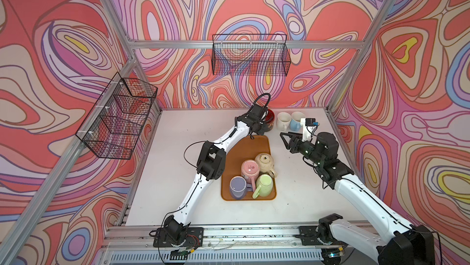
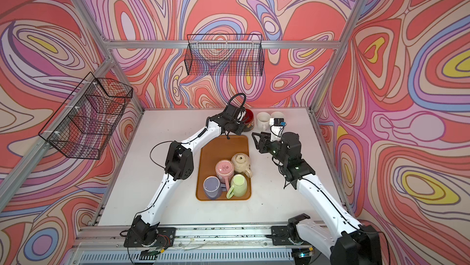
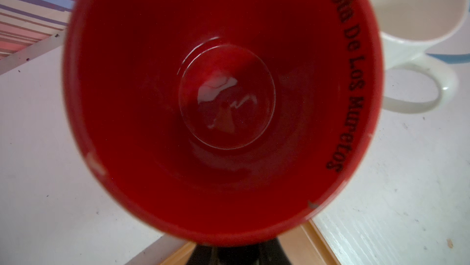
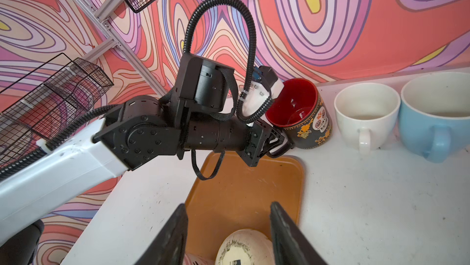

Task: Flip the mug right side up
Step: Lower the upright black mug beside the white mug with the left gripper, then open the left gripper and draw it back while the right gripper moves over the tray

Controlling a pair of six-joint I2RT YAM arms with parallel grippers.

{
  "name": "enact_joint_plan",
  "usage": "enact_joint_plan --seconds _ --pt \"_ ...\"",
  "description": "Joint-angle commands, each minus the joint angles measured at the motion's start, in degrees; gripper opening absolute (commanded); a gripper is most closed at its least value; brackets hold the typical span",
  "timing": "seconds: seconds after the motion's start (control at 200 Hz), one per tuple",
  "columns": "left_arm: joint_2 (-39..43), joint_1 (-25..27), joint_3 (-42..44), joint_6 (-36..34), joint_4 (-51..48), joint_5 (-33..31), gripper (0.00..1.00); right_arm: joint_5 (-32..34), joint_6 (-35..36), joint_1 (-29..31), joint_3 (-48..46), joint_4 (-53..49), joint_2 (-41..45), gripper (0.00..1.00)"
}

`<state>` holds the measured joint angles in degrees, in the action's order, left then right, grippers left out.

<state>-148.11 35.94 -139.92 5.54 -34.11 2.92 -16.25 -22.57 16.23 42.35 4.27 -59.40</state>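
1 mug almost upright: level it, then let go

At the back of the table [image 1: 178,174], just past the tray [image 4: 241,187], the red mug [image 4: 302,116] is mouth up but tilted, leaning toward the left claw [image 4: 277,141]. That claw is pinched narrow on the mug's black handle [image 4: 284,147]. Whether the base touches the table I cannot tell.

The step in hand looks like the last part of the turn. Roll the wrist until the rim is level, lower until the base rests flat, and only then open. Letting go at this tilt could make the mug rock, since a handle grip resists twisting poorly.

Room is tight. The white mug [image 4: 366,113] stands just beside the red one, the blue mug [image 4: 437,118] is next to that, and the back wall [image 1: 292,93] is near behind. The safest way out is likely back along the arm's own line, over the tray's bare end.

The right claw [image 4: 228,205] hangs half open and empty above the cream mug [image 4: 241,248], 1 of 4 bottoms-up on the tray, apart from the left arm.
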Motion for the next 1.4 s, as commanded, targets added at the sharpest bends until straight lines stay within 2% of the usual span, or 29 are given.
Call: enact_joint_plan --seconds 0.0,0.2,0.476,0.916,1.137,1.397 --pt "0.3 0.4 -4.4 -1.2 5.0 -0.2 0.00 0.6 0.2 0.4 -0.8 0.8 -0.1 0.54" --pt "0.3 0.7 -4.4 -1.1 4.8 -0.5 0.00 0.6 0.2 0.5 -0.8 0.7 -0.1 0.54" --pt "1.2 1.1 -4.3 -2.3 4.1 -2.0 0.26 0.6 0.2 0.6 -0.6 0.4 0.1 0.54" --pt "3.6 1.4 -3.9 -3.2 3.7 -3.4 0.49 0.8 0.6 0.6 0.7 -1.5 0.4 0.54" --pt "12.8 1.4 5.2 -4.0 6.6 -4.9 0.62 1.2 1.8 1.1 3.0 -5.6 0.8 0.54" --pt "26.2 1.4 18.7 -1.9 10.8 -5.1 0.68 1.5 3.5 1.4 6.8 -15.4 1.7 0.54"
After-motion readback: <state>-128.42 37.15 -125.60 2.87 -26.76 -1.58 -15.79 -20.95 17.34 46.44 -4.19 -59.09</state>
